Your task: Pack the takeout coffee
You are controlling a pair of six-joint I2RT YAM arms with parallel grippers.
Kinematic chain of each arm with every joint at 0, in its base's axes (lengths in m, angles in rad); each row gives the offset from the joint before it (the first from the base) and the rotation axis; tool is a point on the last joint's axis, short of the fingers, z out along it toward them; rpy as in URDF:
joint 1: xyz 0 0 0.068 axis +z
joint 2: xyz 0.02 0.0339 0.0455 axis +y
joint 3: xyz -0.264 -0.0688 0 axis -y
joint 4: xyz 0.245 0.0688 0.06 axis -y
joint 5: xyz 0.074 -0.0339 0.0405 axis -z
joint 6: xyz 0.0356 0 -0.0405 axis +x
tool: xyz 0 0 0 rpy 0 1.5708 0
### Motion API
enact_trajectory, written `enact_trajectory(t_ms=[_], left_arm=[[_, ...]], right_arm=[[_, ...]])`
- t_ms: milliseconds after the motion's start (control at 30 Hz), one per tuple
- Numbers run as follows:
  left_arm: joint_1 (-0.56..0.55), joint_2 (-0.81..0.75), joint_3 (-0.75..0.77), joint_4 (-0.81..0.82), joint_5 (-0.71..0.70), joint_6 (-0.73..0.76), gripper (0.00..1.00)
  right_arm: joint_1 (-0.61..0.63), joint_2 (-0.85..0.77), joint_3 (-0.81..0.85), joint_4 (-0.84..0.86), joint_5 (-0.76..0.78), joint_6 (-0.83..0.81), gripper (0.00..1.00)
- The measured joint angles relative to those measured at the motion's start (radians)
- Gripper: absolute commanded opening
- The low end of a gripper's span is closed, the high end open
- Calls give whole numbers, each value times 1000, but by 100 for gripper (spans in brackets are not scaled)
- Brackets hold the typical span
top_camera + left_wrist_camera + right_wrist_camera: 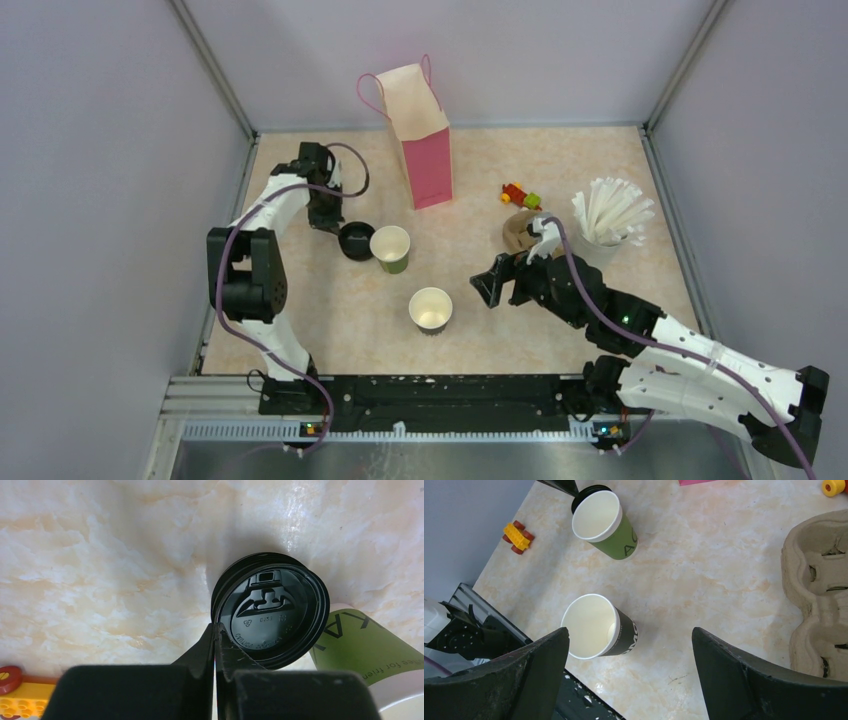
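An open green paper cup [390, 248] stands mid-table, also in the right wrist view [606, 522] and the left wrist view [370, 645]. An open black paper cup [431, 310] with white lettering stands nearer the front [596, 627]. Both are pale inside and lidless. A round black plastic lid [355, 240] lies on the table against the green cup [272, 610]. My left gripper [336, 224] is shut on the lid's near rim [215, 630]. My right gripper [500, 285] is open and empty above the table, right of the black cup [630, 632].
A brown pulp cup carrier [518, 232] lies behind my right gripper [819, 580]. A pale cup of white straws [608, 215] stands at the right. A pink paper bag [422, 140] stands at the back. Toy bricks [520, 195] lie near the carrier; another brick [516, 536] lies by the left edge.
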Motion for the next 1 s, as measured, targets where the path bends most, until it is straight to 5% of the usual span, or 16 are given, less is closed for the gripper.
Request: enact_trajectory(t_ms=[367,533,633,1000], left_arm=[[0,0,-11,3,21,-5,1],[0,0,-11,2,5,-13,24],[0,0,-12,2,-2,-11,28],[0,-2,-32,14,-1,-8,26]], right_arm=[[0,-15,0,-3,0,14,91],[0,-15,0,-3,0,17,91],[0,-15,0,-3,0,17,90],[0,-15,0,-3,0,17,91]])
